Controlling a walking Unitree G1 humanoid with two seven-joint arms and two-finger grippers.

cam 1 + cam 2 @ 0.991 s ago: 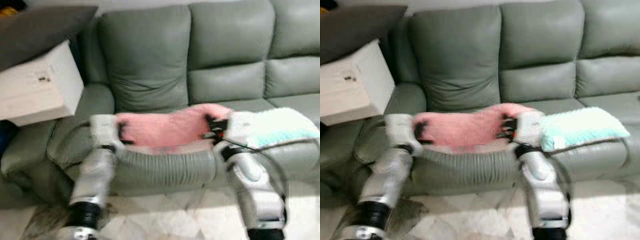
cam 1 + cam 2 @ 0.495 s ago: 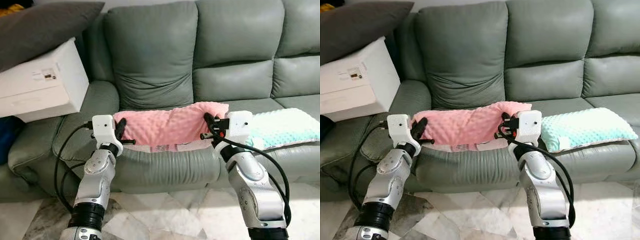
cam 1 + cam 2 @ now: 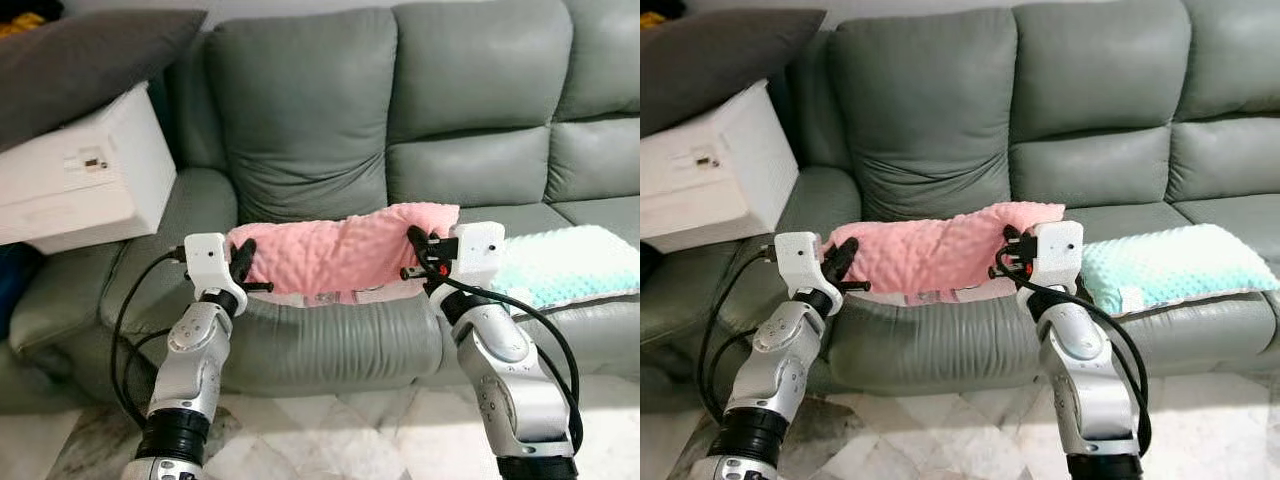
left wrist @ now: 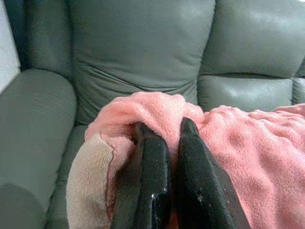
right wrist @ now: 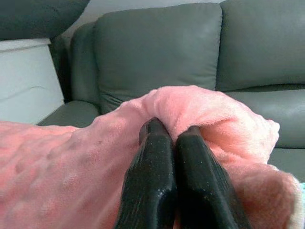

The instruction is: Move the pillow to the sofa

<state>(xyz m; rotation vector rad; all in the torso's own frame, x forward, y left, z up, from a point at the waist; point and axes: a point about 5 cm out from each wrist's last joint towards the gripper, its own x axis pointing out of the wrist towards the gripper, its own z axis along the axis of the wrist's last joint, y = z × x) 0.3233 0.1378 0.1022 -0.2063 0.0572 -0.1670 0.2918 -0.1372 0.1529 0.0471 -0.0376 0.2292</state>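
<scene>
In the left eye view, the pink pillow [image 3: 340, 252] hangs between the two grippers, just above the front edge of the sofa [image 3: 400, 170] seat. The left gripper [image 3: 243, 268] pinches its left end and the right gripper [image 3: 418, 256] pinches its right end. The pillow sags a little in the middle, so I judge it is light and very soft. A mint pillow [image 3: 565, 265] lies on the seat to the right. A white box [image 3: 85, 170] stands on the left armrest, and a dark cushion [image 3: 90, 55] rests on top of it.

The right eye view shows the same scene, with the pillow stretched over the seat front.

In the left wrist view, the two black fingers [image 4: 147, 176] are almost together, clamped on a fold of the pink fleece. A beige underside shows at the end.

In the right wrist view, the fingers [image 5: 152, 176] are also pressed together on a bunched corner of fabric.

The fleece seems not slippery and not fragile. Holding both ends is good, because one grip alone would let it fold and droop
</scene>
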